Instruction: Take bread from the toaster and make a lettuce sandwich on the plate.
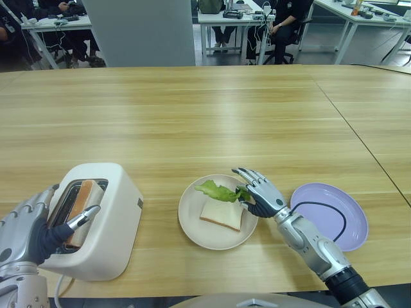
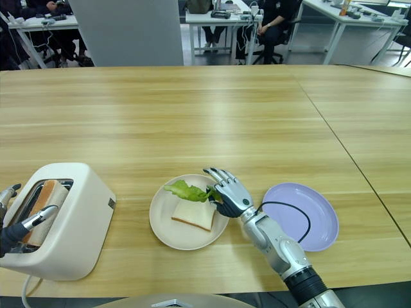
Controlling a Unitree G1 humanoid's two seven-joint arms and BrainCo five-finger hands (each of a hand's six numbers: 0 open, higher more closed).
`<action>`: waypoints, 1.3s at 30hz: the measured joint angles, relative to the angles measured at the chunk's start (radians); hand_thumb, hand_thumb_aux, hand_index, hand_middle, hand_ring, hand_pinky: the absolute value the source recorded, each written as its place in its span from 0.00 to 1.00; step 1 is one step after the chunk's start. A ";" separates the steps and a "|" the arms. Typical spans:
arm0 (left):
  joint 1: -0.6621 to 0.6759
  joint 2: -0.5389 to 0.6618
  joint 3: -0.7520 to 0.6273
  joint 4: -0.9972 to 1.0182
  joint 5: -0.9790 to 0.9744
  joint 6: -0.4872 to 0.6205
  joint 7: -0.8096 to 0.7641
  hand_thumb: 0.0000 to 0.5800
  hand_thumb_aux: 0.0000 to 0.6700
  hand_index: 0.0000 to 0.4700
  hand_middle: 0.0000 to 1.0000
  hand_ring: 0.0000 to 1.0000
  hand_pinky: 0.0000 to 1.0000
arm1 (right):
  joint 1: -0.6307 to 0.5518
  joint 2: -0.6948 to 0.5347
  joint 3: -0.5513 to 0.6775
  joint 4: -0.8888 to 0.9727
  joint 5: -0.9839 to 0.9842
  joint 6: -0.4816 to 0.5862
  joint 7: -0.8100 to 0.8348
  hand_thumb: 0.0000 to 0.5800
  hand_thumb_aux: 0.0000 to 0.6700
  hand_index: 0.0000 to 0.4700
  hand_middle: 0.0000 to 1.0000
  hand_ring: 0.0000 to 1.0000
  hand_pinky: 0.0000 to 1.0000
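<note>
right hand (image 1: 263, 196) fingers (image 1: 252, 176) pinching lettuce (image 1: 215, 190), above bread (image 1: 221, 214)

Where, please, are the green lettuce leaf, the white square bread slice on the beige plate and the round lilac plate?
green lettuce leaf (image 1: 217, 190): left eye view, its middle.
white square bread slice (image 1: 221, 215): left eye view, top face.
round lilac plate (image 1: 354, 221): left eye view, bare right side.
</note>
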 measured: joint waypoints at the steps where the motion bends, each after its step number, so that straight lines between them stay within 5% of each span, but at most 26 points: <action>1: -0.001 0.000 0.001 0.006 0.000 -0.003 -0.001 0.00 0.00 0.00 0.20 0.20 0.20 | -0.012 0.006 0.003 0.021 -0.003 0.012 -0.008 1.00 1.00 0.98 0.00 0.00 0.00; 15: -0.019 0.000 -0.010 0.019 -0.005 -0.026 -0.023 0.00 0.00 0.00 0.21 0.21 0.21 | -0.072 0.044 0.068 0.133 -0.039 0.076 -0.067 1.00 1.00 0.98 0.00 0.00 0.00; 18: -0.037 0.000 -0.031 0.022 -0.008 -0.031 -0.034 0.19 0.10 0.10 0.22 0.22 0.22 | -0.071 0.054 0.095 0.133 -0.045 0.082 -0.074 1.00 1.00 0.98 0.00 0.00 0.00; 20: -0.043 0.000 -0.038 0.029 -0.010 -0.034 -0.040 0.45 0.26 0.25 0.22 0.22 0.22 | -0.062 0.056 0.106 0.130 -0.052 0.088 -0.077 1.00 1.00 0.98 0.00 0.00 0.00; 21: -0.045 0.000 -0.039 0.029 -0.010 -0.034 -0.043 0.66 0.42 0.41 0.23 0.23 0.23 | -0.058 0.055 0.111 0.129 -0.058 0.089 -0.078 1.00 1.00 0.98 0.00 0.00 0.00; 24: -0.050 0.001 -0.041 0.030 -0.010 -0.035 -0.046 0.64 0.40 0.39 0.23 0.23 0.23 | -0.049 0.055 0.126 0.116 -0.064 0.091 -0.080 1.00 1.00 0.98 0.00 0.00 0.00; 25: -0.050 0.000 -0.045 0.031 -0.010 -0.036 -0.046 0.60 0.37 0.36 0.23 0.23 0.23 | -0.042 0.056 0.129 0.106 -0.065 0.092 -0.079 0.76 0.51 0.50 0.00 0.00 0.00; 26: -0.050 0.001 -0.048 0.032 -0.010 -0.037 -0.046 0.60 0.37 0.36 0.23 0.23 0.23 | -0.034 0.056 0.134 0.096 -0.065 0.092 -0.079 0.76 0.51 0.50 0.00 0.00 0.00; 27: -0.050 0.000 -0.050 0.033 -0.010 -0.038 -0.046 0.53 0.32 0.31 0.23 0.23 0.23 | -0.025 0.058 0.136 0.087 -0.064 0.093 -0.078 0.00 0.00 0.00 0.00 0.00 0.00; 30: -0.049 0.000 -0.054 0.034 -0.011 -0.039 -0.052 0.58 0.35 0.34 0.24 0.24 0.24 | 0.007 0.059 0.132 0.039 -0.040 0.097 -0.059 0.00 0.00 0.00 0.00 0.00 0.00; 31: -0.049 0.000 -0.054 0.034 -0.011 -0.039 -0.054 0.71 0.46 0.45 0.25 0.25 0.25 | 0.020 0.055 0.128 0.012 -0.032 0.097 -0.054 0.00 0.00 0.00 0.00 0.00 0.00; 35: -0.053 0.002 -0.054 0.034 -0.010 -0.037 -0.058 0.83 0.59 0.58 0.27 0.27 0.27 | 0.044 0.042 0.093 -0.075 -0.012 0.117 -0.023 0.00 0.00 0.00 0.00 0.00 0.00; 37: -0.058 0.003 -0.055 0.033 -0.010 -0.035 -0.062 1.00 1.00 0.98 0.31 0.31 0.31 | 0.053 0.037 0.071 -0.104 0.001 0.137 -0.003 0.00 0.00 0.00 0.00 0.00 0.00; 39: -0.065 0.002 -0.061 0.030 -0.011 -0.034 -0.067 1.00 1.00 0.98 0.32 0.32 0.32 | 0.057 0.033 0.056 -0.122 0.004 0.151 0.011 0.00 0.00 0.00 0.00 0.00 0.00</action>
